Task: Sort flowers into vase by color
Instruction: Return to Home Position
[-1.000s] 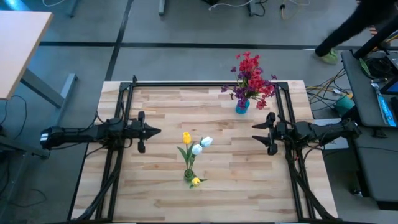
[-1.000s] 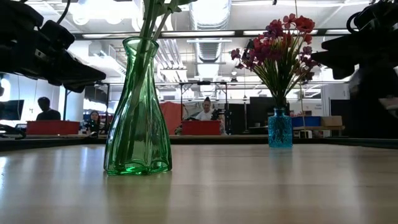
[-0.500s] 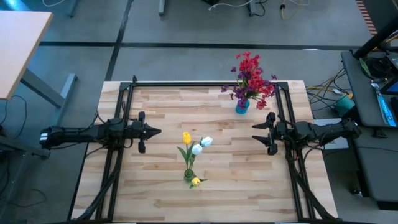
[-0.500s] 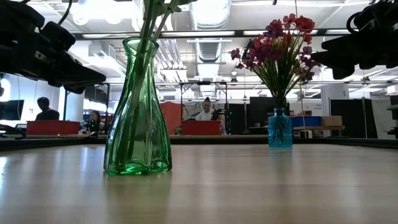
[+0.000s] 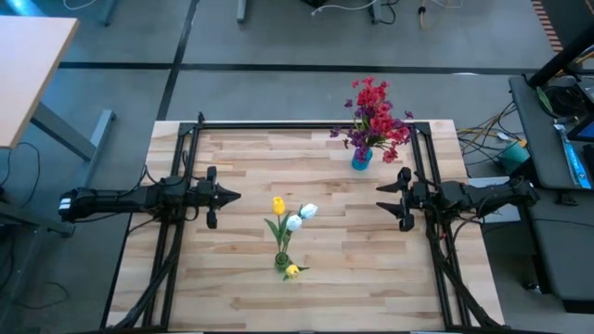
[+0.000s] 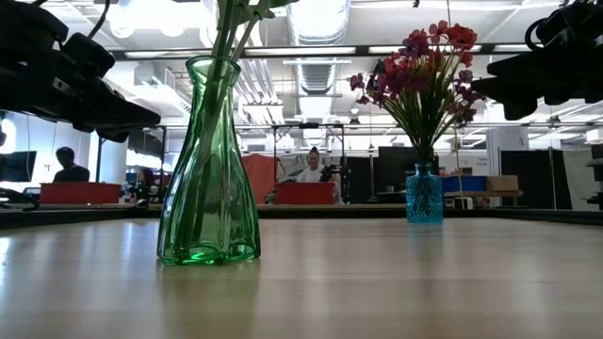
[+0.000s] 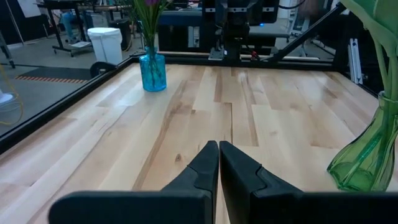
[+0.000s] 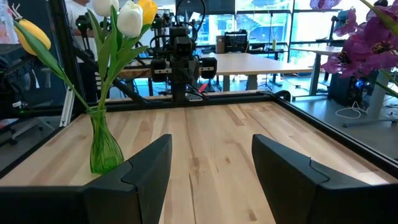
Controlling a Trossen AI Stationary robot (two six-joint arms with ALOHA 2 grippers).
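Observation:
A green glass vase [image 5: 282, 262] [image 6: 208, 165] stands on its base near the table's middle, toward the near edge, with yellow and white tulip buds [image 5: 291, 215] [image 8: 124, 17] in it. A small blue vase [image 5: 361, 159] [image 6: 424, 194] [image 7: 152, 70] stands toward the far right and holds red and purple flowers [image 5: 373, 116] [image 6: 422, 68]. My left gripper [image 5: 234, 196] [image 7: 218, 149] hovers shut over the table's left side, left of the green vase. My right gripper [image 5: 380, 196] [image 8: 211, 155] hovers open at the right side, near the blue vase. Neither touches anything.
A black frame rail [image 5: 306, 125] runs along the table's far edge and down both sides. Bare wood lies between the two grippers [image 5: 316, 190]. In the low view people sit far off in the room behind the table [image 6: 311, 169].
Both arms and both vases have kept still. A person at the far right of the room, beyond the table, has moved out of the high view.

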